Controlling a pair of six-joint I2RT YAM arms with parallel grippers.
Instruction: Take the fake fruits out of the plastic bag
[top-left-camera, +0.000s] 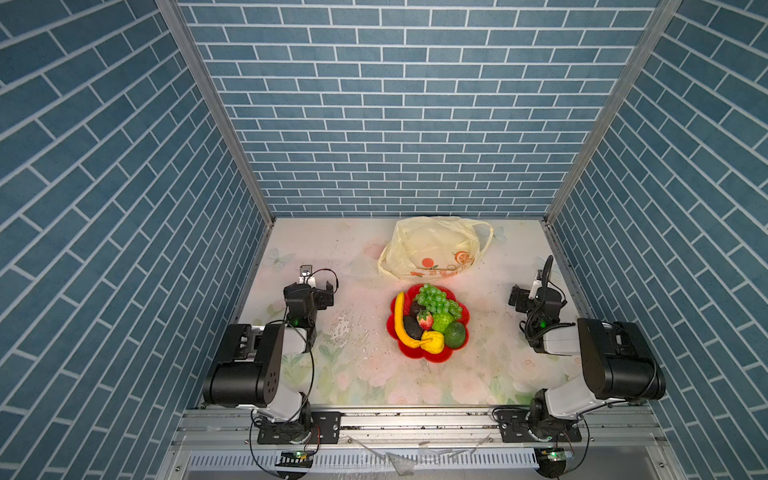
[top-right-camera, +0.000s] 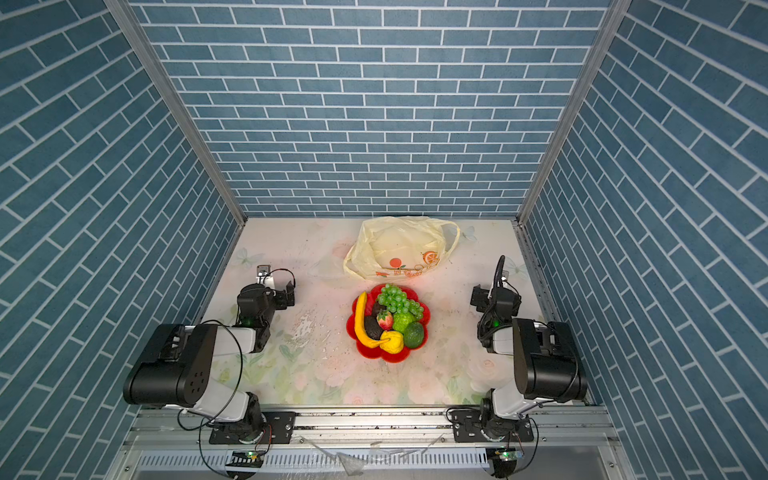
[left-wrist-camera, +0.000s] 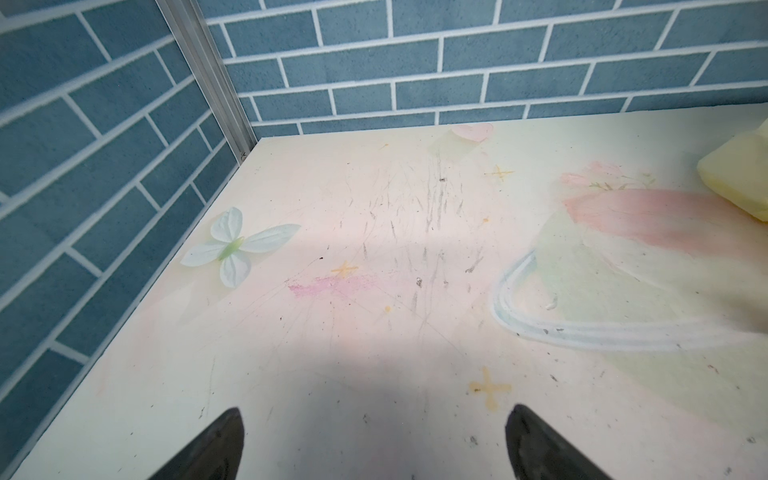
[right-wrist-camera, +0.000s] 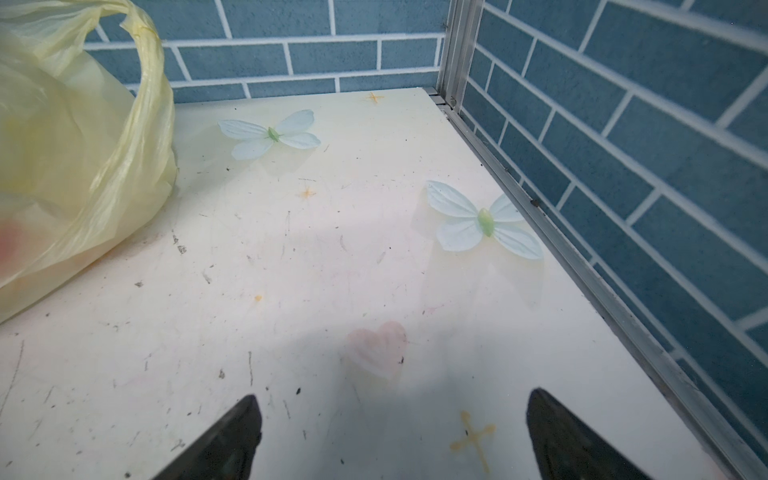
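**Fruit on plate, bag slack, both grippers wide and empty**

Left gripper (left-wrist-camera: 376, 415) sits nearest in its wrist view: two dark fingertips far apart over bare table (left-wrist-camera: 374, 332), nothing between them, touching nothing; right gripper (right-wrist-camera: 395, 399) is the same in its wrist view, jaws spread wide and empty, with the plastic bag (right-wrist-camera: 75, 166) off to one side and well apart from it; in both top views the fake fruits (top-left-camera: 430, 322) lie heaped on the red plate (top-left-camera: 409, 353) mid-table, banana (top-left-camera: 400, 324) curled along one rim, grapes (top-left-camera: 436, 299) on the bag side; the bag lies just behind the plate, crumpled, handles loose; it looks emptied, though its inside is hard to read; arms sit folded at either side, clear of both; unloading looks done, nothing left to hold.
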